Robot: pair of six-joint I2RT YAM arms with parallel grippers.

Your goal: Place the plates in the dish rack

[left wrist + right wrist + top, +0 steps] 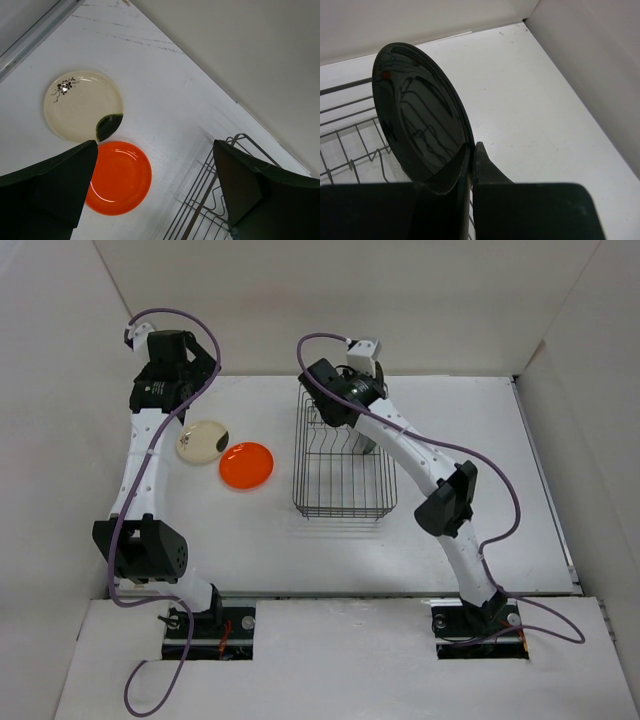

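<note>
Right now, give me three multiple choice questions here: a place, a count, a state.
1. Where is the orange plate relative to the dish rack?
A. on the table, left of it
B. on the table, right of it
C. inside it
2. How many plates lie on the table?
A. one
B. three
C. two
3. The right hand is:
A. open, empty
B. shut on the black plate
C. out of view
Answers: A, the top view shows it left of the rack. C, only the cream plate and the orange one lie there. B, it clamps the rim.
</note>
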